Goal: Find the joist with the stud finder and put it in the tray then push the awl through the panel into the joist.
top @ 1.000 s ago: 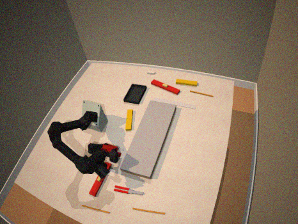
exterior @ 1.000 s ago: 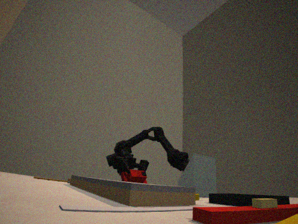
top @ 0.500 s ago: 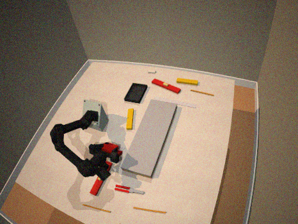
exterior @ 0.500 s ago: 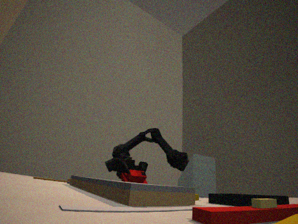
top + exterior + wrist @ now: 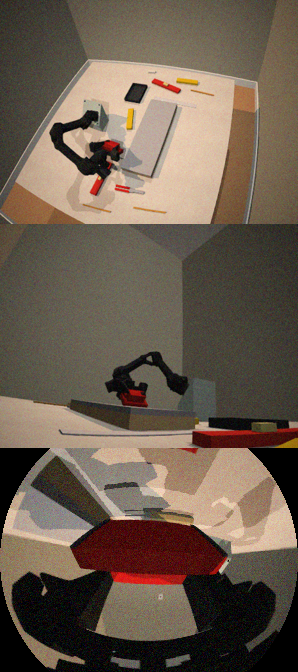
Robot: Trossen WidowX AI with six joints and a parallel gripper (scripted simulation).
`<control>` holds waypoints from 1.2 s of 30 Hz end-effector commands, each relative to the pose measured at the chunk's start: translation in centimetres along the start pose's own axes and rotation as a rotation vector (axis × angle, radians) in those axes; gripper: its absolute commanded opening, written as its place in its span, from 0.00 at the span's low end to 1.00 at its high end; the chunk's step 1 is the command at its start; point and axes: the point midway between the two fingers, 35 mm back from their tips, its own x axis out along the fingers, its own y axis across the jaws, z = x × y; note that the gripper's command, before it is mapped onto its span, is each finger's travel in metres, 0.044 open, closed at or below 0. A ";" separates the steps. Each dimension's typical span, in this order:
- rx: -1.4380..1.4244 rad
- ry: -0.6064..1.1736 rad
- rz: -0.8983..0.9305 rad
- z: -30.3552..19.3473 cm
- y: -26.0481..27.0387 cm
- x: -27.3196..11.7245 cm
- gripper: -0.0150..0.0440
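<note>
My gripper [image 5: 107, 150] [image 5: 133, 390] [image 5: 148, 569] is shut on the red stud finder [image 5: 112, 145] [image 5: 133, 400] [image 5: 150, 548]. It holds the stud finder tilted in the air, near the left edge of the grey floor panel [image 5: 153, 137] [image 5: 105, 415], toward the panel's near end. In the wrist view the red body spans the space between the fingers. The joist is hidden. The black tray [image 5: 135, 93] [image 5: 233, 423] stands beyond the panel's far left corner and holds nothing that I can see. I cannot make out the awl for certain.
A red bar [image 5: 94, 188] lies below the arm, with red-handled pliers [image 5: 129, 188] to its right. A yellow block [image 5: 130, 118] lies between the arm's base and the panel. Another red bar [image 5: 160, 84] [image 5: 224, 438] and yellow block [image 5: 187, 81] lie at the back. Thin orange sticks lie around.
</note>
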 end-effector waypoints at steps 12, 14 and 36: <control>-0.004 -0.005 -0.004 2.7 0.0 1.4 0.25; -0.004 -0.006 -0.004 2.9 0.0 1.5 0.25; 0.004 -0.011 -0.002 3.7 0.0 1.1 0.90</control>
